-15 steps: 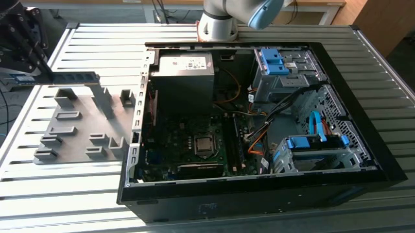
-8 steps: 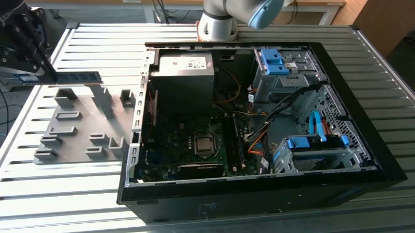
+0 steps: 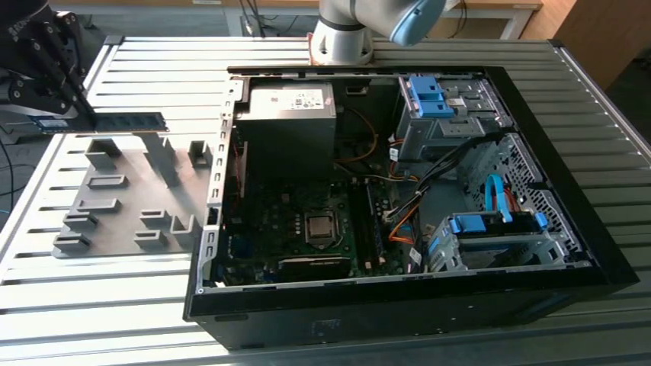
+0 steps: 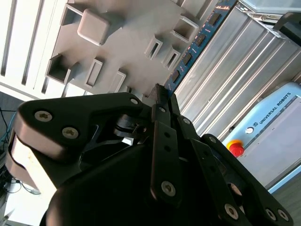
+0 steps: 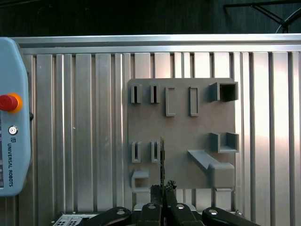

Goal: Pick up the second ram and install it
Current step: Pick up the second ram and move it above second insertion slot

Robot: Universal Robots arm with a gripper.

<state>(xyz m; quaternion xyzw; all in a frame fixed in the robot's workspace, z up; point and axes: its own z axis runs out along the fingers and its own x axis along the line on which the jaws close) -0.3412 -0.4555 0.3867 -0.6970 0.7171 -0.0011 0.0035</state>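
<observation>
Surface: You are working over a ribbed metal table (image 3: 152, 61). A grey holder (image 3: 122, 229) lies beside the open case (image 3: 600, 252).
Ram: The ram (image 3: 122, 120) hangs level above the holder and well apart from the case.
Gripper: The gripper (image 3: 73, 118) is clamped narrow around the middle of the ram.
Handling: Treat the ram as light, stiff and fragile. Hold it by the bare board, off the chips.
Hidden: In the first wrist view the ram (image 5: 162, 155) shows edge-on, so you cannot make out its contact edge. In the case, the slots are in view, close beside cables.
</observation>
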